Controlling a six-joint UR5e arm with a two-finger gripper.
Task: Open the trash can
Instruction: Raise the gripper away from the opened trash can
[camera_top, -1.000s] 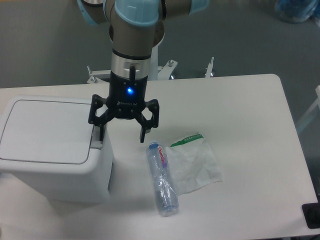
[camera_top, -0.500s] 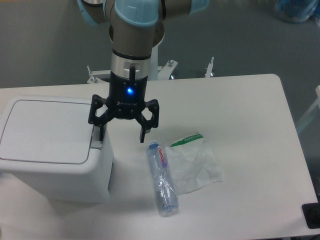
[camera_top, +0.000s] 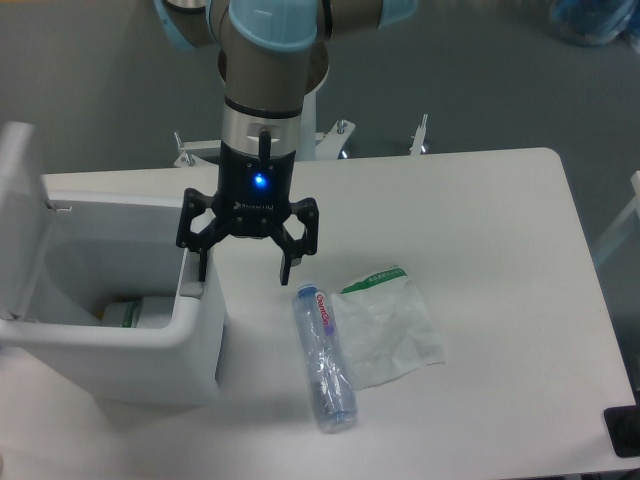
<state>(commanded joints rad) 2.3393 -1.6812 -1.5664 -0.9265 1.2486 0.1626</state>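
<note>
The white trash can (camera_top: 190, 355) stands at the table's left with its lid (camera_top: 20, 215) swung up and back on the far left side. Its inside shows, with a green and white item (camera_top: 125, 314) at the bottom. My gripper (camera_top: 245, 268) hangs open over the can's right edge. Its left fingertip rests at the grey push tab (camera_top: 192, 288), and its right finger hangs above the table, holding nothing.
A clear plastic bottle (camera_top: 323, 357) lies on the table right of the can. A crumpled clear bag with a green strip (camera_top: 390, 325) lies beside it. A black object (camera_top: 624, 430) sits at the table's bottom right corner.
The lid, flat and shut in both earlier frames, has sprung open and now stands upright at the left. The gripper has not visibly moved.
</note>
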